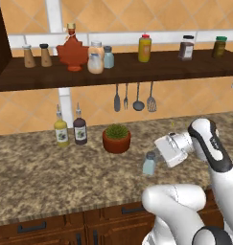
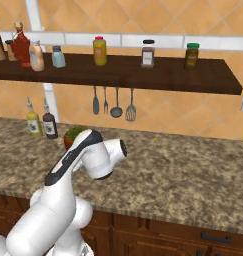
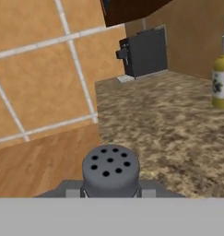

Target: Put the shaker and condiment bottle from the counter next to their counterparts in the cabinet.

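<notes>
My gripper (image 1: 155,158) is shut on the shaker (image 1: 149,163), a small pale blue-grey one held just over the counter (image 1: 51,177), right of the potted plant. In the hand view its dark grey cap with holes (image 3: 110,169) sits between my fingers. On the cabinet (image 1: 137,69), a long dark open shelf above, stand the counterparts: a red maple-leaf bottle (image 1: 73,51) and a lookalike blue-grey shaker (image 1: 108,57). The peach-tan condiment bottle (image 1: 95,58) stands between them, close beside the leaf bottle. The same three show in the right base view: leaf bottle (image 2: 20,44), condiment bottle (image 2: 36,56), shaker (image 2: 58,57).
A potted plant (image 1: 116,138) and two thin-necked bottles (image 1: 61,130) (image 1: 80,129) stand at the back of the counter. Utensils (image 1: 134,98) hang under the shelf. A yellow bottle (image 1: 145,48), two jars (image 1: 187,48) and two brown shakers (image 1: 29,56) share the shelf.
</notes>
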